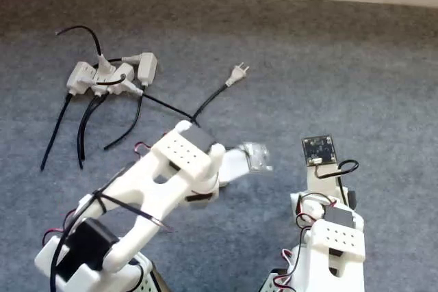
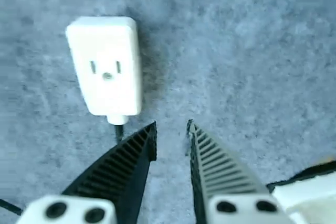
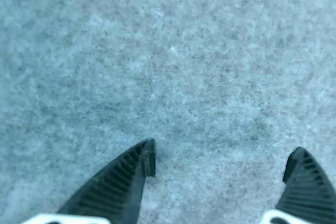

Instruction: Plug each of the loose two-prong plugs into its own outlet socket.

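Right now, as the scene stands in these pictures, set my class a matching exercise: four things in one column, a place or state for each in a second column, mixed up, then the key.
Column 1
1. loose plug
2. left gripper
3. right gripper
4. outlet cluster

Column 2
A. fingers wide apart over bare carpet
B. black cords trail from it
C. lies unplugged, prongs free
D. fingers slightly apart, close to a single white outlet

Pairs: 1-C, 2-D, 3-A, 4-B
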Robot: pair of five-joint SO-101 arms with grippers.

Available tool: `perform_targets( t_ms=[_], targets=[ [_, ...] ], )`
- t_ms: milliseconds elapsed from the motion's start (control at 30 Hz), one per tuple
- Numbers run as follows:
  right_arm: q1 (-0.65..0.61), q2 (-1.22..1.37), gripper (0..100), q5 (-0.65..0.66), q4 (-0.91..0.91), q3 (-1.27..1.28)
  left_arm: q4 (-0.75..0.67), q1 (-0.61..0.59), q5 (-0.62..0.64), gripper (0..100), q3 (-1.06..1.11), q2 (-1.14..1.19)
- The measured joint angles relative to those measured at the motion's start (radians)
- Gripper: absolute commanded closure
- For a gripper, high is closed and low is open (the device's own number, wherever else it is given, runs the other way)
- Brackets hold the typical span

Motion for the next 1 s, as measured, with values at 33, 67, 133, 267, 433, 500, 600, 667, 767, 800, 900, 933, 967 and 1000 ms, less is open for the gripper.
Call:
perform_targets(
  t_ms=[33, 67, 133, 267, 433, 500, 600, 667, 767, 800, 900, 933, 967, 1000],
  targets=[
    [0.000, 0.000, 62.6, 0.000, 0.000, 0.000, -0.032, -0.018, 0.000, 89, 0.000, -0.011],
    [0.000, 0.000, 62.6, 0.000, 0.000, 0.000, -0.063, -0.040, 0.000, 89, 0.009, -0.017],
    [0.000, 0.000, 62.6, 0.000, 0.000, 0.000, -0.135, -0.068, 0.002, 89, 0.021, -0.018],
    [0.000, 0.000, 62.6, 0.000, 0.000, 0.000, -0.229, -0.063, 0.003, 89, 0.094, 0.012],
    [0.000, 0.000, 62.6, 0.000, 0.000, 0.000, -0.377, -0.066, 0.006, 89, 0.132, 0.089],
    [0.000, 0.000, 62.6, 0.011, 0.000, 0.000, -0.420, -0.066, -0.003, 89, 0.120, 0.138],
    [0.000, 0.000, 62.6, 0.035, 0.000, 0.000, -0.428, -0.100, -0.026, 89, 0.043, 0.221],
    [0.000, 0.000, 62.6, 0.038, 0.000, 0.000, -0.425, -0.133, -0.032, 89, -0.032, 0.284],
    [0.000, 0.000, 62.6, 0.040, 0.000, 0.000, -0.362, -0.175, -0.035, 89, -0.158, 0.350],
    [0.000, 0.000, 62.6, 0.040, 0.000, 0.000, -0.333, -0.184, -0.035, 89, -0.193, 0.362],
    [0.000, 0.000, 62.6, 0.040, 0.000, 0.000, -0.238, -0.209, -0.037, 89, -0.293, 0.377],
    [0.000, 0.000, 62.6, 0.040, 0.000, 0.000, -0.212, -0.218, -0.037, 89, -0.318, 0.379],
    [0.000, 0.000, 62.6, 0.040, 0.000, 0.000, -0.189, -0.229, -0.037, 89, -0.338, 0.379],
    [0.000, 0.000, 62.6, 0.040, 0.000, 0.000, -0.161, -0.241, -0.044, 89, -0.358, 0.374]
  ],
)
